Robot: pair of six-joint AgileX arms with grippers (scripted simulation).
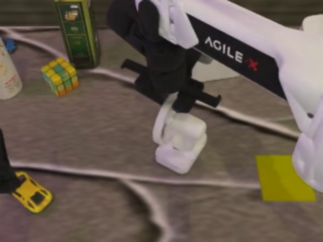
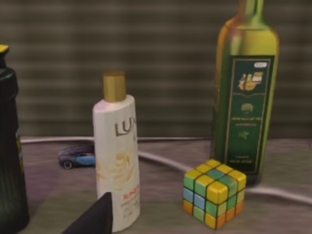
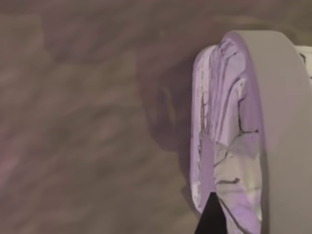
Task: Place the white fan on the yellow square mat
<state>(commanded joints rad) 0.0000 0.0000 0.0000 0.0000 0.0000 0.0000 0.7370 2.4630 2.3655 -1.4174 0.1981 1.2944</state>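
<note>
In the top view the right arm reaches in from the right edge across the table's middle, and its black two-finger right gripper (image 1: 177, 103) sits directly on top of the small all-white plastic fan (image 1: 180, 140), which stands near the centre with its round ring guard turned toward the left and its blocky base toward the near edge. Whether the fingers are clamped on the fan or merely around it cannot be told, since the black wrist covers them. The thin flat yellow square mat (image 1: 282, 178) lies well apart on the table's right side, nearer the front than the fan, so the carry appears to run rightward and a little toward the front, and the right arm is plainly the nearer one (the left shows only as a dark sliver at the left edge). The left wrist view looks away from the work: a white lotion bottle (image 2: 117, 161) with a gold cap, a tall green glass bottle (image 2: 246, 92), a multicoloured puzzle cube (image 2: 214, 192) and a small blue toy car (image 2: 77, 157). The right wrist view is filled by the fan's ring guard seen close, edge-on and upright, with one dark fingertip (image 3: 210, 217) against it.
</note>
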